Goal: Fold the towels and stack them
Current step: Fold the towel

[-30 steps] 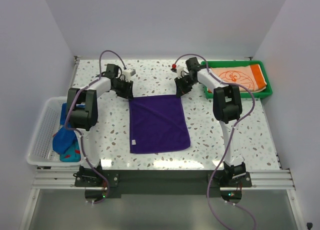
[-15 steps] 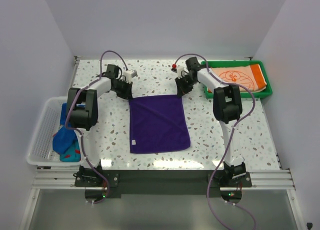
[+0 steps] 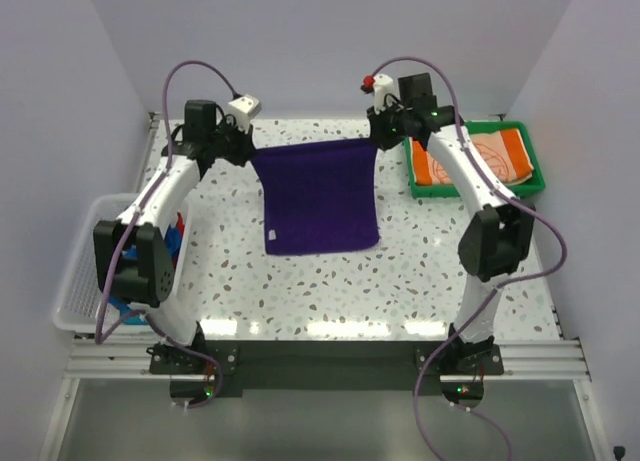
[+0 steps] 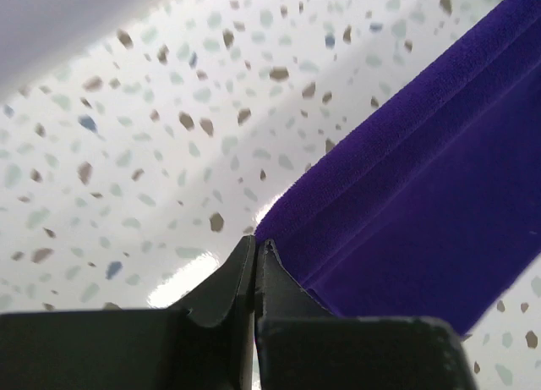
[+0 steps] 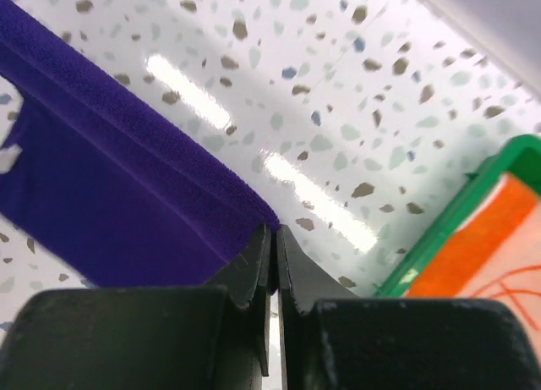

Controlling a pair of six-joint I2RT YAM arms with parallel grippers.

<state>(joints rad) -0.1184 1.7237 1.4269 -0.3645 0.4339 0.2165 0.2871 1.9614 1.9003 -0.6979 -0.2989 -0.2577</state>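
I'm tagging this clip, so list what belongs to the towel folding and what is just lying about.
Belongs to the job: purple towel, pinched at its far corners by the left gripper and right gripper; orange towel; blue towel; green tray; white mesh basket.
Just lying about: nothing.

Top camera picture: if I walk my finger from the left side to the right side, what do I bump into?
white basket → left pincer, pinching one corner of the towel → purple towel → right pincer, pinching the other corner → green tray
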